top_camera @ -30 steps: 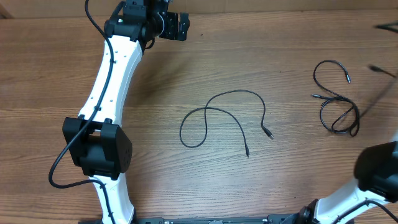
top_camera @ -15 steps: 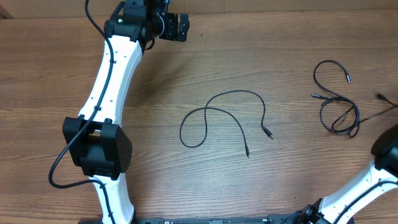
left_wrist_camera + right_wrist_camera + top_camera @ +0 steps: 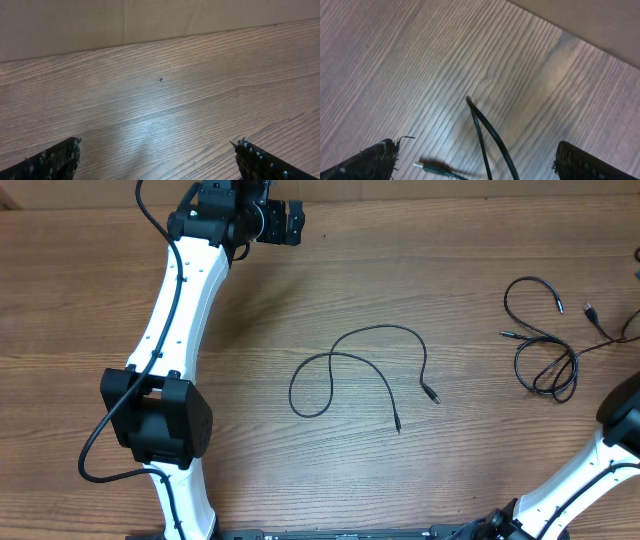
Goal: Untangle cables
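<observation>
One thin black cable (image 3: 380, 329) lies in a loose curve at the table's middle. Two more cables (image 3: 540, 338) sit looped over each other at the right, with a loose plug end (image 3: 589, 310) trailing toward the right edge. In the right wrist view my right gripper (image 3: 480, 162) is open, just above a black cable bend (image 3: 501, 148) and a blurred, silvery-tipped plug (image 3: 431, 168), gripping neither. Only the right arm's elbow shows in the overhead view. My left gripper (image 3: 290, 222) hovers at the table's far edge. In the left wrist view it (image 3: 157, 160) is open over bare wood.
The white left arm (image 3: 175, 310) stretches along the left side of the wooden table (image 3: 250, 300). The right arm's elbow (image 3: 622, 425) sits at the lower right corner. A plain wall borders the table's far edge (image 3: 150, 20).
My right gripper has gone from shut to open. The cable end it held taut off the right edge has dropped onto the table. The right arm has shifted rightward; the left arm is still.
</observation>
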`<state>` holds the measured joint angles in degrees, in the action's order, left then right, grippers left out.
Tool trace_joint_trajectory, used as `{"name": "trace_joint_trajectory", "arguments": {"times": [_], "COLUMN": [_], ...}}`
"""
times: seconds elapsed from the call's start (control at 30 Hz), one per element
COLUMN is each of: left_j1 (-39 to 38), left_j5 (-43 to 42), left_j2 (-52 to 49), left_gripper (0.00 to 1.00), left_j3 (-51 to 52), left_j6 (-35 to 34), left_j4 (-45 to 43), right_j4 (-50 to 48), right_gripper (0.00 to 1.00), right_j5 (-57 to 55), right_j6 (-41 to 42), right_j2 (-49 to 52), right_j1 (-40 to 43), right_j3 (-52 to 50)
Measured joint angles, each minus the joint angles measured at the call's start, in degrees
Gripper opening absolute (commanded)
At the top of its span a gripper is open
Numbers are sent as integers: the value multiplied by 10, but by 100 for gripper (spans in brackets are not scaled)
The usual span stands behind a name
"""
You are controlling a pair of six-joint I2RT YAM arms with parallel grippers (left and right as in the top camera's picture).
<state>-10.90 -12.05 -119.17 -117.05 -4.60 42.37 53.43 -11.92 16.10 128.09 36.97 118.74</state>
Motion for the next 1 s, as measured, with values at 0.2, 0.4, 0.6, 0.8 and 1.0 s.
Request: {"name": "trace_joint_trajectory", "arguments": {"times": [0.2, 0.4, 0.6, 0.8, 1.0], "left_j1": [0, 0, 0, 8, 26], "left_j5": [0, 16, 59, 83, 87], "left_j2": [0, 0, 0, 0, 0], "left_gripper": [100, 99, 100, 99, 99], "left_j3": [0, 0, 0, 0, 0], "left_j6": [0, 1, 5, 7, 8], "left_j4": [-4, -4, -4, 5, 11], "right_j4": [49, 158, 303, 346, 294], "right_gripper": [100, 100, 100, 100, 100], "right_j5": [12, 84, 116, 86, 74], "right_j6": [2, 7, 56, 181, 304], "right_j2": [-51, -173, -189, -177, -177], "right_j1": [-11, -84, -193, -275, -305], "right_j3": [15, 42, 47, 37, -38]}}
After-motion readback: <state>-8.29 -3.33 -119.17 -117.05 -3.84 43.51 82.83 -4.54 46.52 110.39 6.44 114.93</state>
